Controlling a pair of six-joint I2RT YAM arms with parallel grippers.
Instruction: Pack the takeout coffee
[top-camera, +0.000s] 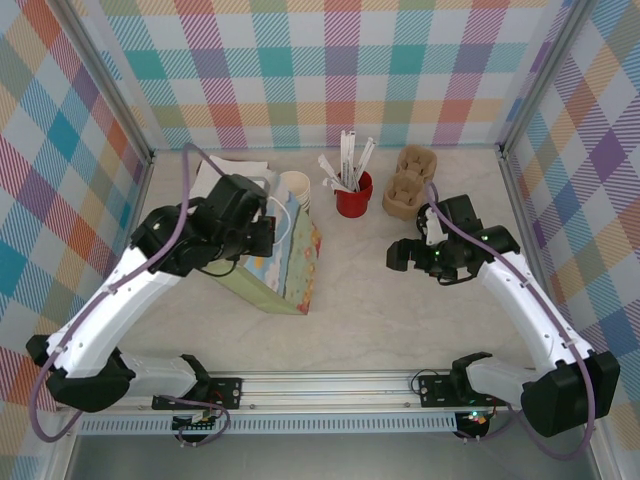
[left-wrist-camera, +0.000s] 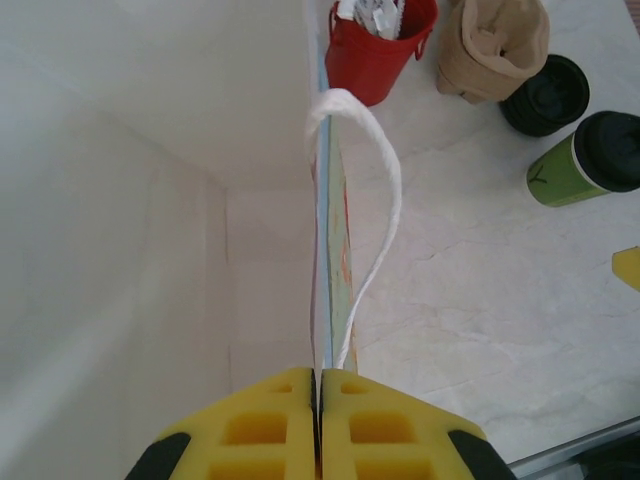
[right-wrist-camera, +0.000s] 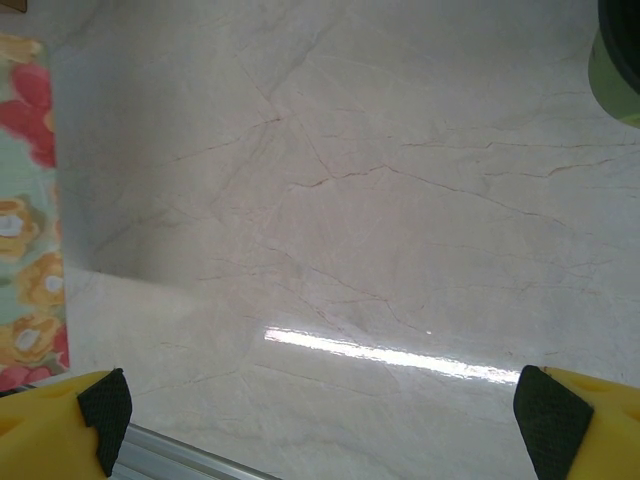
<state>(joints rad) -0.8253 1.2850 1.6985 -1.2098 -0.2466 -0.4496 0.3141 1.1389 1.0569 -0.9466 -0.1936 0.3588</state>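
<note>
The takeout coffee (left-wrist-camera: 585, 160), an olive-green cup with a black lid, stands on the table right of the bag in the left wrist view. Its edge also shows in the top right corner of the right wrist view (right-wrist-camera: 618, 60). A floral paper bag (top-camera: 285, 265) with a white cord handle (left-wrist-camera: 385, 180) stands open at centre left. My left gripper (top-camera: 272, 228) (left-wrist-camera: 318, 385) is shut on the bag's upper wall edge. My right gripper (top-camera: 402, 255) (right-wrist-camera: 320, 420) hovers open over bare table between the bag and the coffee, with nothing between its fingers.
A red cup of white stirrers (top-camera: 353, 195) and a brown pulp cup carrier (top-camera: 408, 182) stand at the back. A black round-lidded object (left-wrist-camera: 545, 95) sits beside the coffee. A cream paper cup (top-camera: 294, 187) and white papers (top-camera: 225, 170) lie behind the bag.
</note>
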